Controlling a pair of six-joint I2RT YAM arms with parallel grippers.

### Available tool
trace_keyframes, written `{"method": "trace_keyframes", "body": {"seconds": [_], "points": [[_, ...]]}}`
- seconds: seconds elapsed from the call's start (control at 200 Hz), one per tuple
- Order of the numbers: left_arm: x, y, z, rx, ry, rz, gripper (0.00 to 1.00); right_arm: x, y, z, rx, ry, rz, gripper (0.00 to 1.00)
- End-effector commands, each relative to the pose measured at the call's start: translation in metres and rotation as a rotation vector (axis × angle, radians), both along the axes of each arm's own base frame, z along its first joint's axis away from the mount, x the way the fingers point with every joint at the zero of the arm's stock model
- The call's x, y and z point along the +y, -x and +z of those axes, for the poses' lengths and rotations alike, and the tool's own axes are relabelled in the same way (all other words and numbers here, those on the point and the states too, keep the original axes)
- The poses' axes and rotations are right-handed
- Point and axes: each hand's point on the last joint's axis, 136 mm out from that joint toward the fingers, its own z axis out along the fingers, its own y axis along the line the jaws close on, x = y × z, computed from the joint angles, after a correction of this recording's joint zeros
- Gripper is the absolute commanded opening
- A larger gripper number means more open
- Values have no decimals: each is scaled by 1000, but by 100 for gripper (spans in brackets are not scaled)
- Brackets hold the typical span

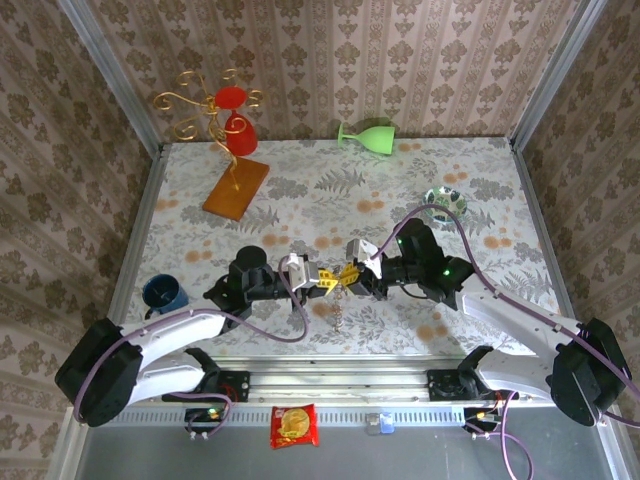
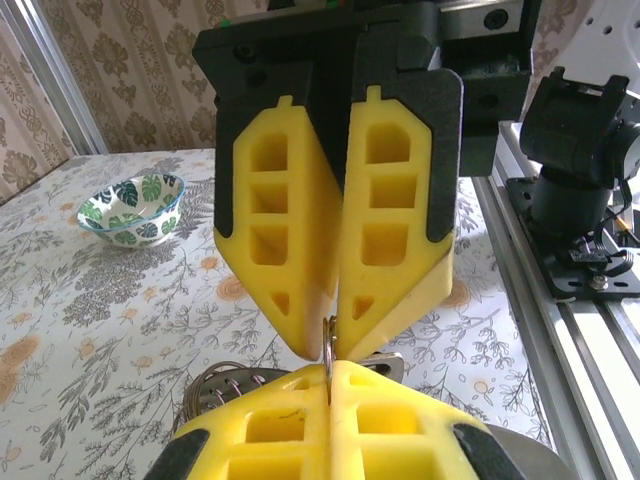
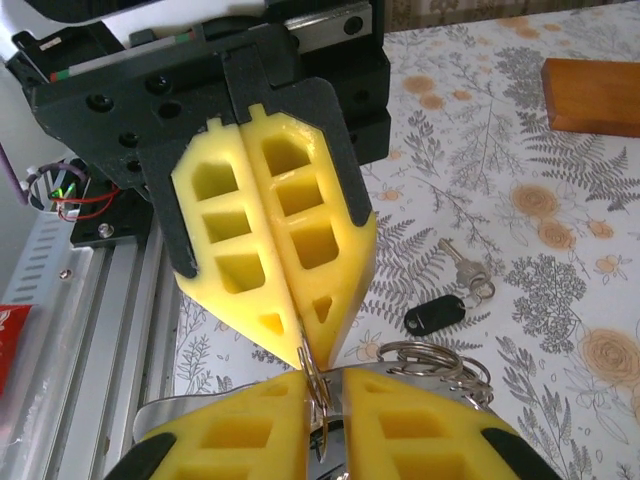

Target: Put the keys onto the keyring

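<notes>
I have the left gripper (image 1: 322, 278) and the right gripper (image 1: 352, 272) nose to nose in the lower middle of the top view, well above the table (image 1: 470, 180). The left has its yellow fingers (image 3: 250, 240) pressed together on the keyring (image 3: 313, 375), pinching its thin metal edge, and the right is still closing from its own side. I judge a double hold is meant to steady the ring, and perhaps to pry its coils apart so a key can be fed on. The right wrist view is the one I would plan from. Right of centre it gives me the keys (image 3: 437, 314), a small black head with a short silver blade just beside it, lying flat on the table, apart from both grippers and not on the ring. I cannot tell whether the two pieces are joined. At the lower right it also gives me more metal loops (image 3: 430, 355), which may or may not belong to the same ring. The left wrist view gives me the seam of the pinch head-on and a green-leafed bowl (image 2: 130, 208) at the left, well away. From above, the ring is too small to make out. With both grippers occupied, one must leave the ring to fetch a key.
</notes>
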Motion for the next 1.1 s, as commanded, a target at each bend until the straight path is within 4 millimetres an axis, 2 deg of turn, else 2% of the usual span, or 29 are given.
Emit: {"method": "trace_keyframes", "body": {"seconds": [0.0,0.08,0.15,0.21,0.43,0.635,0.76,1.095], "points": [[-3,6,13,-14,58,-40,0,4,4,8,1,-40,24,11],[-3,5,13,-11,58,-30,0,4,4,10,1,-42,27,3],[-1,1,12,-10,56,-1,19,3,4,11,-5,-29,26,0],[1,-2,9,-15,36,19,23,1,4,12,-11,-2,27,0],[3,0,-1,-34,-73,3,22,-3,9,8,-46,134,70,0],[1,-1,5,-54,-80,-11,19,0,12,3,-83,262,130,0],[0,1,7,-54,-84,-26,17,5,9,8,-126,286,148,0],[-1,2,10,-55,-89,-44,12,10,15,4,-151,355,190,0]]}}
